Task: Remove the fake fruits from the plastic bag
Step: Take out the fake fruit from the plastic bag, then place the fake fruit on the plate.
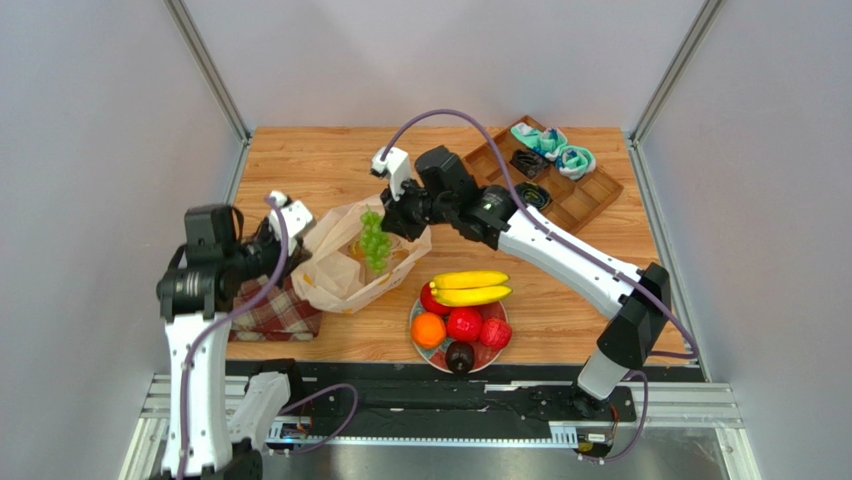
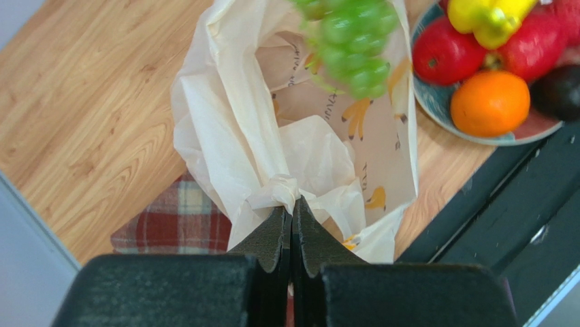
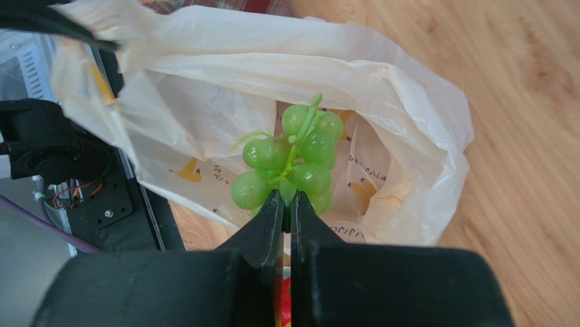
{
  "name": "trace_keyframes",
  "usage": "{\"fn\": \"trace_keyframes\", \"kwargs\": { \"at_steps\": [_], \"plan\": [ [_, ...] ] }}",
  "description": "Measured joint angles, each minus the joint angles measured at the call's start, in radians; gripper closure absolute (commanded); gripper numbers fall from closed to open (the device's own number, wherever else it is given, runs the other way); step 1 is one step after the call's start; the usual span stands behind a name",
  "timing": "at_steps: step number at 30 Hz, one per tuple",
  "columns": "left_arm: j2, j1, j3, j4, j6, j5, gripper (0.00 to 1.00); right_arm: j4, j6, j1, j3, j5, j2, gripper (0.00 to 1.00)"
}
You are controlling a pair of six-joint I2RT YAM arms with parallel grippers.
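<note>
The cream plastic bag (image 1: 345,270) lies open on the table, its mouth facing up. A gathered fold of the plastic bag (image 2: 272,194) is pinched in my left gripper (image 2: 293,204), which holds the near-left edge up. Hanging over the bag's opening is a green grape bunch (image 1: 375,240), and my right gripper (image 3: 286,199) is shut on the bunch (image 3: 293,160) at its upper end. The plastic bag (image 3: 381,102) shows behind the grapes. The other fake fruits, bananas (image 1: 468,287), an orange (image 1: 428,329), red ones (image 1: 464,324) and a dark one (image 1: 460,356), lie on a painted plate (image 1: 415,312).
A red plaid cloth (image 1: 272,312) lies under the bag's left end. A wooden compartment tray (image 1: 585,205) with teal cloths and cables stands at the back right. The black rail (image 1: 420,390) runs along the table's near edge.
</note>
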Motion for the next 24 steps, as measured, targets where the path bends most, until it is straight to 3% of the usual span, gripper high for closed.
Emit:
{"fn": "trace_keyframes", "kwargs": {
  "at_steps": [3, 5, 6, 9, 15, 24],
  "plan": [
    [0.162, -0.006, 0.067, 0.086, -0.074, 0.003, 0.97, -0.042, -0.043, -0.048, 0.019, -0.02, -0.053, 1.0],
    [0.277, -0.014, 0.12, 0.145, -0.135, -0.002, 0.79, -0.067, -0.085, -0.079, 0.014, -0.028, -0.117, 1.0],
    [0.323, -0.019, 0.144, 0.169, -0.16, -0.008, 0.59, -0.074, -0.1, -0.089, 0.01, -0.031, -0.146, 1.0],
    [0.412, -0.027, 0.194, 0.223, -0.243, -0.023, 0.44, -0.079, -0.158, -0.098, -0.075, -0.043, -0.291, 1.0],
    [0.407, -0.031, 0.188, 0.278, -0.321, -0.041, 0.37, -0.141, -0.205, -0.088, -0.222, -0.079, -0.473, 1.0],
    [0.318, -0.031, 0.118, 0.299, -0.345, -0.071, 0.37, -0.286, -0.27, -0.088, -0.373, -0.163, -0.569, 1.0]
  ]
}}
